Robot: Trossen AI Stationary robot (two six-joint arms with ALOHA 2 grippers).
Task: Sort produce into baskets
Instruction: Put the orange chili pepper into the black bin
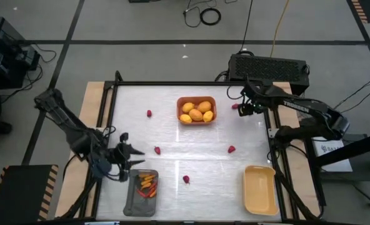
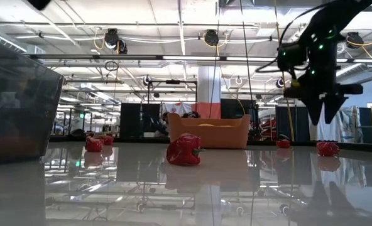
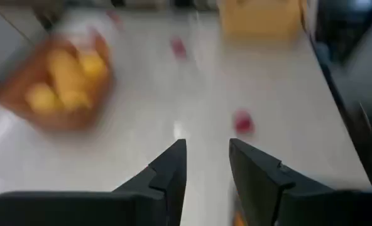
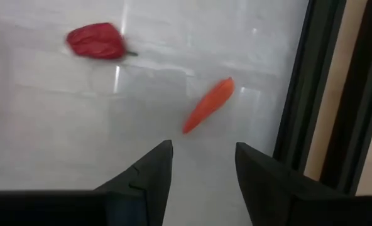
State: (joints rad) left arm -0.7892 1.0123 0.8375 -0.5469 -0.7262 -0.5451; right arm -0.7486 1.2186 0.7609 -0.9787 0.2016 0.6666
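My right gripper [image 4: 202, 157] hangs open near the table's far right, above a thin orange carrot-like stick [image 4: 208, 105] that lies flat beside a red pepper-like lump [image 4: 98, 41]; it touches neither. In the low view it [image 2: 324, 110] hangs clear of the tabletop. My left gripper [image 1: 132, 157] is open and holds nothing, just beyond the dark grey basket [image 1: 141, 192], which contains orange-red sticks. The orange-brown basket [image 1: 196, 110] at the far middle holds several yellow-orange fruits. The pale yellow basket [image 1: 260, 189] sits at the near right.
Red lumps lie scattered on the white tabletop [image 1: 149, 114] [image 1: 157, 150] [image 1: 232, 149] [image 1: 186, 179]. A black frame rail [image 4: 305, 88] runs along the table's right edge close to the carrot stick. A black box [image 1: 269, 65] stands behind the far edge.
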